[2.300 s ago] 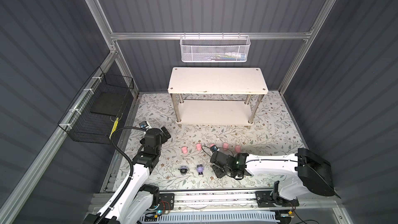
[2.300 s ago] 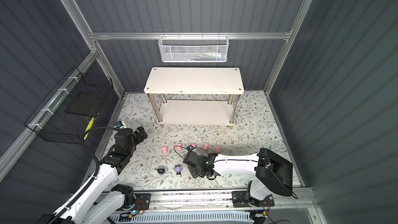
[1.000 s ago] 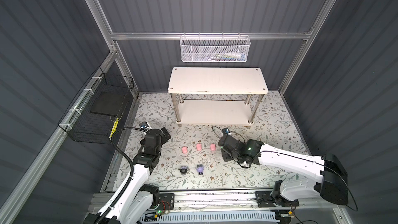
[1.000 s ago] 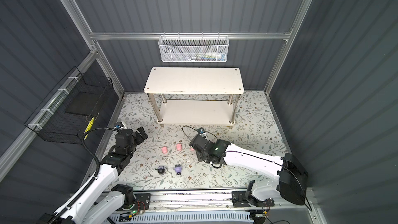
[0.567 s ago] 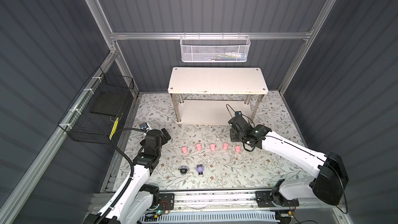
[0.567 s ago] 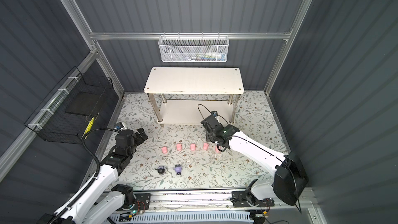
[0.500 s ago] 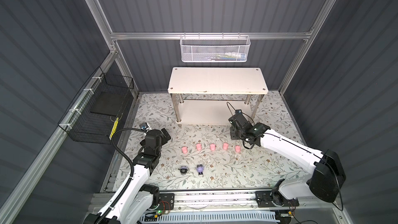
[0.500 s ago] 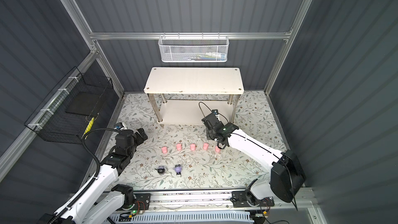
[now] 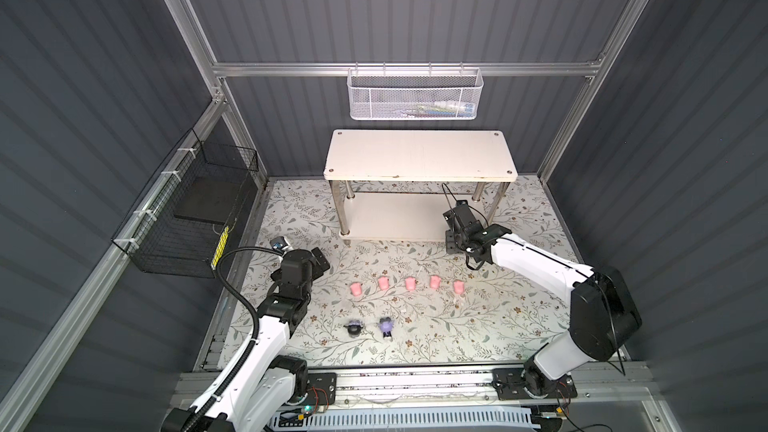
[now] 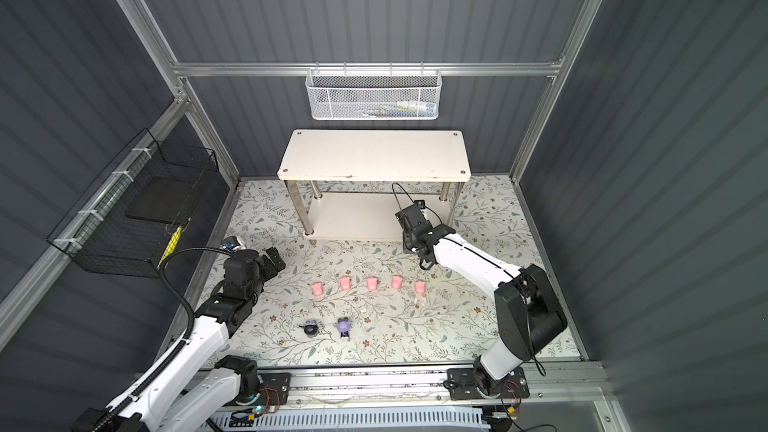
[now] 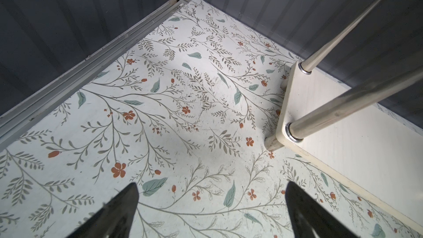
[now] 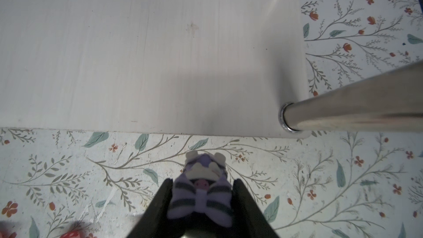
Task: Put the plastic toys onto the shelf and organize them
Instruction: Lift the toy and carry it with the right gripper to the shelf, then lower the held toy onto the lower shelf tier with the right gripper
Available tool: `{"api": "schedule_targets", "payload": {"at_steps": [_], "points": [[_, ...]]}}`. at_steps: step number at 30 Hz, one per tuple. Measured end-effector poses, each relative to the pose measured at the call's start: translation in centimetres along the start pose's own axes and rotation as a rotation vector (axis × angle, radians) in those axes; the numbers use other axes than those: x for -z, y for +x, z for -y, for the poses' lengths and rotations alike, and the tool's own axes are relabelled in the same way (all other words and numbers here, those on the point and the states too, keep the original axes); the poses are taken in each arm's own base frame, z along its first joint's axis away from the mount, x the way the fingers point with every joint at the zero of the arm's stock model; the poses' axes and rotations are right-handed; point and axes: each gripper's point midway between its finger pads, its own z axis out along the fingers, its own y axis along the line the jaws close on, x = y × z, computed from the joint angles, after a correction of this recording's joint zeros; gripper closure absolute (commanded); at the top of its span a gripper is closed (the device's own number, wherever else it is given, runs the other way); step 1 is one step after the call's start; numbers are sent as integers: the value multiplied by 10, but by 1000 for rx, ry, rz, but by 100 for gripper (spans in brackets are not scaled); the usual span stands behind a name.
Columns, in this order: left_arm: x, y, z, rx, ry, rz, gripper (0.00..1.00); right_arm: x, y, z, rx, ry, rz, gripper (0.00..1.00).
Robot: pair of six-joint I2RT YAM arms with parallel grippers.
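Right gripper pinches a lavender toy, dark-striped with perhaps pale ears (blurred), over the floral mat just near of the matte white lower tier of the shelf, by its shiny right leg. Both top views hide it; they show five pink toys in a row, two purple ones nearer. Left gripper gapes wide, left of the shelf

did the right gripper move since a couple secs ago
Yes. The right gripper, shut on a purple toy, moved away from the robot's base toward the back, up to the front edge of the shelf, near its right front leg.
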Motion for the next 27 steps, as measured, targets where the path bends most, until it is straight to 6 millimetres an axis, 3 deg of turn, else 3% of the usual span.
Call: {"api": "schedule_targets", "payload": {"at_steps": [8, 18, 27], "points": [[-3, 1, 1, -6, -2, -4, 0, -20, -9, 1, -27, 9, 23, 64], [-3, 0, 2, -3, 2, 3, 0, -30, -31, 6, -69, 12, 69, 64], [-5, 3, 1, -8, -5, -8, 0, -43, -35, 8, -73, 23, 65, 64]]}}
